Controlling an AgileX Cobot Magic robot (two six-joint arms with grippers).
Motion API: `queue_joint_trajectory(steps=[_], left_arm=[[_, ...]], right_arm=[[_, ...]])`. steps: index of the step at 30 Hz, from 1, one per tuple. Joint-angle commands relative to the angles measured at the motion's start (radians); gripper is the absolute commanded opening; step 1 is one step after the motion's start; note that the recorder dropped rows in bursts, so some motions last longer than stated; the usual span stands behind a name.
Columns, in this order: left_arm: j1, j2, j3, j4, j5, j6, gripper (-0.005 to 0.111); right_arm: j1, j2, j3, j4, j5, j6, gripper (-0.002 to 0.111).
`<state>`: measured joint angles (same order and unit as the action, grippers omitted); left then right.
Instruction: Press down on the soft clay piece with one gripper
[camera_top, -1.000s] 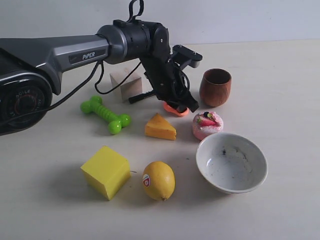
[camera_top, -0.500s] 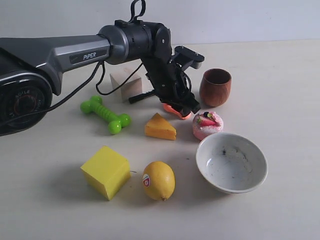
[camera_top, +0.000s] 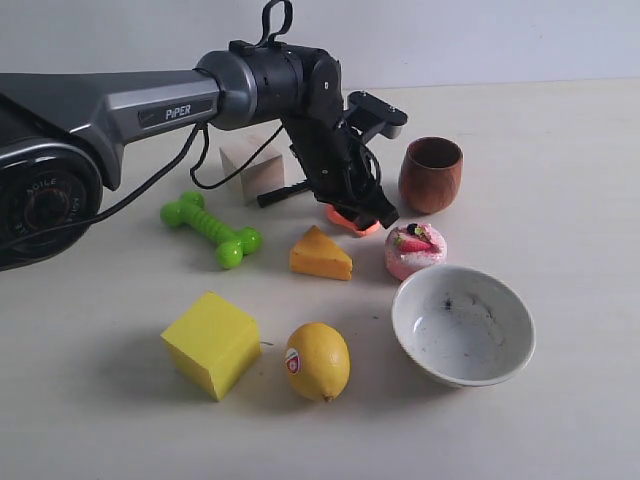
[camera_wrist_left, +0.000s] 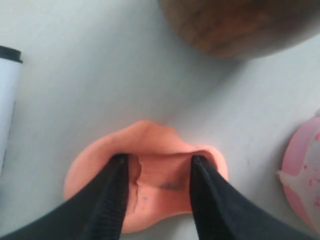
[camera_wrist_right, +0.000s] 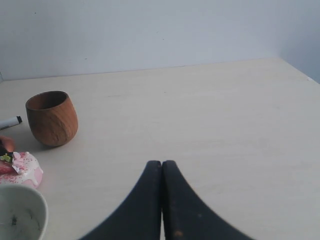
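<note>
The soft clay piece (camera_top: 346, 221) is a flat salmon-orange lump lying on the table between the cheese wedge and the wooden cup. My left gripper (camera_top: 366, 212), black and on the PiPER arm, reaches down onto it. In the left wrist view the left gripper (camera_wrist_left: 159, 159) is open. Both fingertips (camera_wrist_left: 119, 167) rest on the clay (camera_wrist_left: 160, 180), which is dented and cracked between them. My right gripper (camera_wrist_right: 161, 163) is shut on nothing and hovers over bare table, away from the clay.
A wooden cup (camera_top: 431, 175) stands just right of the clay and a pink strawberry cake (camera_top: 415, 250) is in front of it. A cheese wedge (camera_top: 320, 254), white bowl (camera_top: 462, 325), lemon (camera_top: 318, 361), yellow cube (camera_top: 211, 343), green bone toy (camera_top: 210, 229), pale block (camera_top: 252, 168) and marker (camera_wrist_left: 7, 100) surround it.
The left gripper shifted only a few pixels over the clay and its tips stay on it. Nothing else has moved.
</note>
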<state>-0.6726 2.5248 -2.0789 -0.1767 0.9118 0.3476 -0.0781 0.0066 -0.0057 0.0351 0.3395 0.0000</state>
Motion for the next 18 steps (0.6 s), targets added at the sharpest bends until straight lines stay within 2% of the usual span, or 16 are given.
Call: queue_joint_trajectory(steps=[1, 18], left_arm=[[0.005, 0.018, 0.030, 0.056, 0.078, -0.013, 0.040], [0.005, -0.056, 0.030, 0.058, 0.045, -0.013, 0.039]], right_arm=[[-0.005, -0.007, 0.006, 0.001, -0.007, 0.000, 0.000], [-0.005, -0.007, 0.006, 0.001, -0.007, 0.000, 0.000]])
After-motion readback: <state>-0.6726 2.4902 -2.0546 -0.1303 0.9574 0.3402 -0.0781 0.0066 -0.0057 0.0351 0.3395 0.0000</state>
